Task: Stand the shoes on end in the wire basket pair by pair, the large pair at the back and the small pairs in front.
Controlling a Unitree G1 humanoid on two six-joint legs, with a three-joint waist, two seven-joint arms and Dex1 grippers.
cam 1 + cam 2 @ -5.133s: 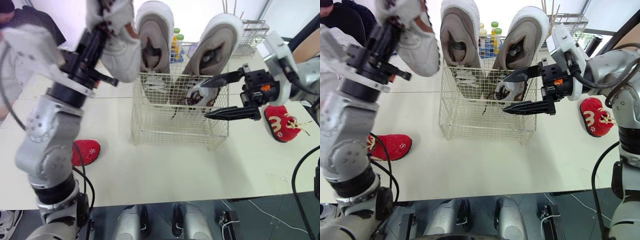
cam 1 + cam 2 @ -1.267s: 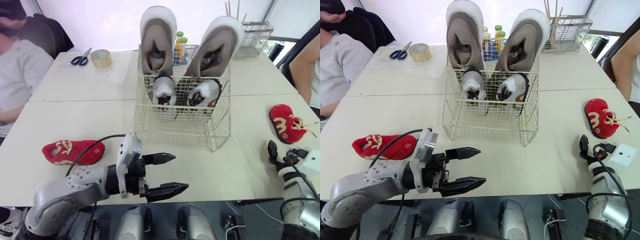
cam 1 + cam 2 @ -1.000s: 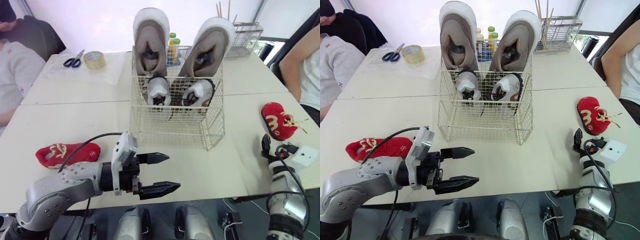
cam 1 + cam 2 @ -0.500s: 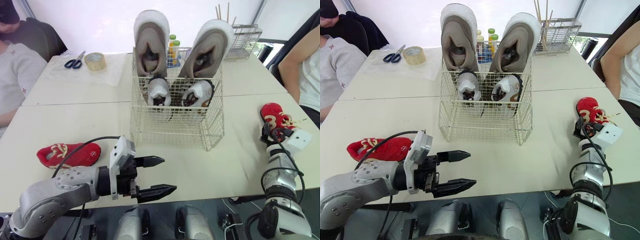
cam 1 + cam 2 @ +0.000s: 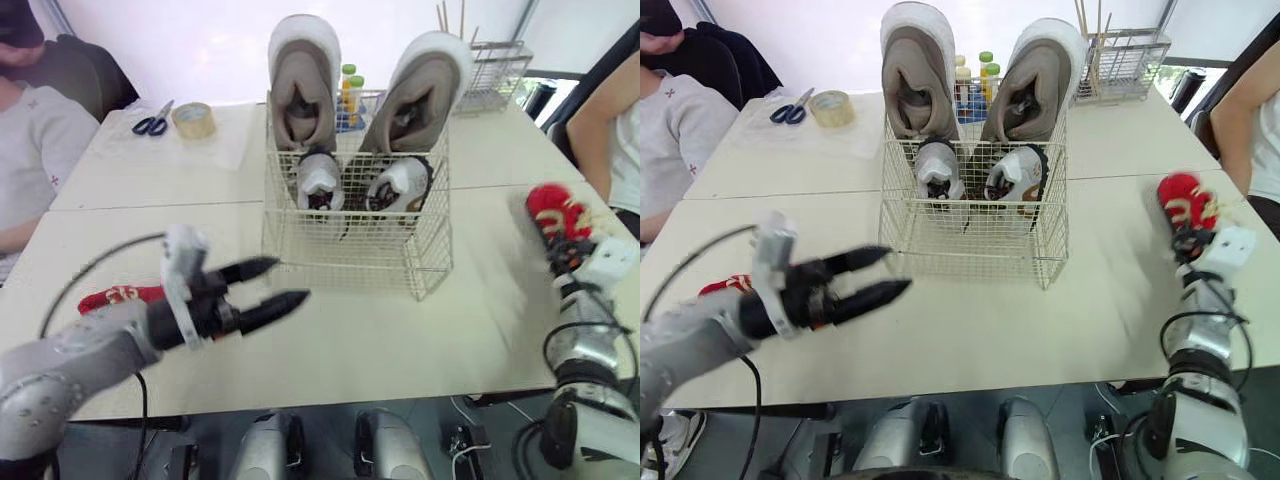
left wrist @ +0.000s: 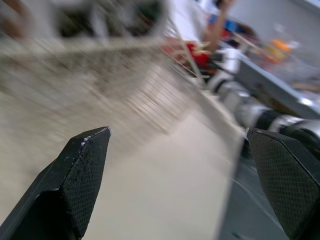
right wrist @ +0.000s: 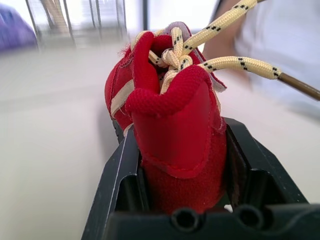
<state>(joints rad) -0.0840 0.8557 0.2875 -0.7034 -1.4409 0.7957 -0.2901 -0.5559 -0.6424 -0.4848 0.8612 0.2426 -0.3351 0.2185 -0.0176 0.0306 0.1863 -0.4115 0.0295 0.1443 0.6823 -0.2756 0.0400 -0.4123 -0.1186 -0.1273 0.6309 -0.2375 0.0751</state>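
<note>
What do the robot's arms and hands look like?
Both arms are rounded silver-grey segments with black joints. The left arm carries a thin black cable; the right arm has black cables looped along the forearm. Each wrist bears a white box. The left hand and right hand each have two black fingers; the left's taper to points, with finely cross-hatched pads.

Red shoe (image 7: 175, 135): was fuzzy cloth, laces (image 7: 220, 62) braided cord. Wire basket (image 5: 970, 245): pale coated metal. Left end effector (image 5: 290, 280): fingers (image 6: 75, 180) were matt black, cross-hatched. Surface (image 5: 1040, 330): smooth, matt.
</note>
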